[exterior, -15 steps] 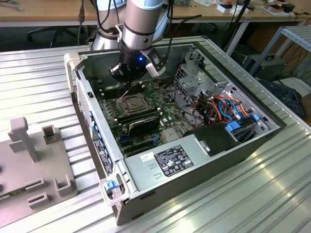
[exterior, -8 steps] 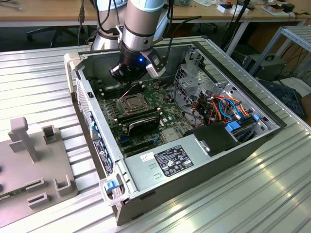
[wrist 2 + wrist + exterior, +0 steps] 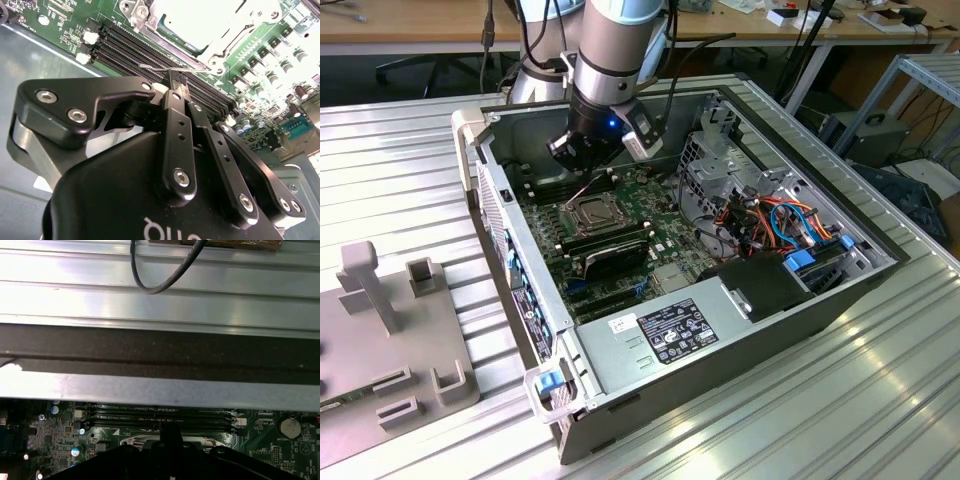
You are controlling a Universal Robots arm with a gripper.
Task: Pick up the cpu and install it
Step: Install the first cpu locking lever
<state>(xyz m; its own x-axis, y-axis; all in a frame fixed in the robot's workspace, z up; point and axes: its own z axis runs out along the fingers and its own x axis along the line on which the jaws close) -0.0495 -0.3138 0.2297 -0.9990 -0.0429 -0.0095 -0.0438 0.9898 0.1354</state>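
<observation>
Currently the gripper point(image 3: 175, 80) hangs inside the open case point(image 3: 880, 262), fingers pressed together around a thin wire lever point(image 3: 160, 67), not the chip. Just ahead, the socket point(image 3: 592, 212) holds what looks like the cpu point(image 3: 200, 20), glare-washed. It likely handles light, stiff, fragile: edges only. Seating is unclear.

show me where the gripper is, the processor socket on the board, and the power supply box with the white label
gripper point(image 3: 176, 80), second wrist view, at the fingertips, which are pressed together.
processor socket point(image 3: 594, 211), exterior view, middle of its metal frame.
power supply box point(image 3: 670, 335), exterior view, its top face by the white label.
</observation>
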